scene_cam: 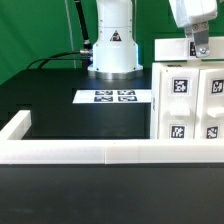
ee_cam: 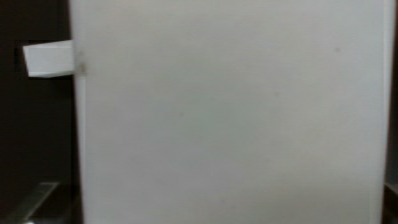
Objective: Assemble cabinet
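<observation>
The white cabinet (scene_cam: 190, 100), a tall box with black-and-white square tags on its front, stands at the exterior view's right. My gripper (scene_cam: 200, 48) comes down from above onto its top edge. In the wrist view a plain white cabinet panel (ee_cam: 231, 110) fills nearly the whole picture, with a small white block (ee_cam: 48, 60) sticking out at one side. A dim finger (ee_cam: 43, 200) shows right against the panel's edge, and the other finger is hidden. The jaws seem to span the panel and are opening.
A low white border rail (scene_cam: 80, 152) runs along the front and up the exterior view's left. The marker board (scene_cam: 115, 97) lies flat on the black table. The robot base (scene_cam: 112, 45) stands at the back, against a green backdrop.
</observation>
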`<state>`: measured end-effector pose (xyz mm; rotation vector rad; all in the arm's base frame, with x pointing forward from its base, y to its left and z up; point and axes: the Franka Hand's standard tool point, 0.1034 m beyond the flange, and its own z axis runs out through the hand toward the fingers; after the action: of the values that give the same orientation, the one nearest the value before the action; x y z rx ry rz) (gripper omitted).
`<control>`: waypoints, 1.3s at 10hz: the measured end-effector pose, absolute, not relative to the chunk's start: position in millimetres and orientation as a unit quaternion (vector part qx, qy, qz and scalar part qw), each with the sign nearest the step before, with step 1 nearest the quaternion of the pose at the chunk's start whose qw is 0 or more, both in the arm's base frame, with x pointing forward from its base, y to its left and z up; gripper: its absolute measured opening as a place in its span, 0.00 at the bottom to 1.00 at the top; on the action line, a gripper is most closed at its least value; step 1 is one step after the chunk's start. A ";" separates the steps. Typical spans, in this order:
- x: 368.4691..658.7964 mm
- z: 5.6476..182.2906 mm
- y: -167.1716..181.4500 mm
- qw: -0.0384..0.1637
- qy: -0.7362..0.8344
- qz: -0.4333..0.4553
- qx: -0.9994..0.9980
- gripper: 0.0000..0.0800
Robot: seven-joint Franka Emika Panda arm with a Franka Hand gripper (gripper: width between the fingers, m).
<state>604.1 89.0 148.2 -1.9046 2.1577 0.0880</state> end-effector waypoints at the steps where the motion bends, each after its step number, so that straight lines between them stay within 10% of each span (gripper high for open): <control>1: 605.5 154.1 87.7 0.138 0.732 0.028 -0.667 0.97; 7: 608.1 187.7 92.3 0.170 0.714 0.018 -0.678 1.00; 13: 610.7 191.5 103.0 0.144 0.478 -0.013 -0.866 1.00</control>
<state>610.7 103.0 191.5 -2.4972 1.3779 -0.0368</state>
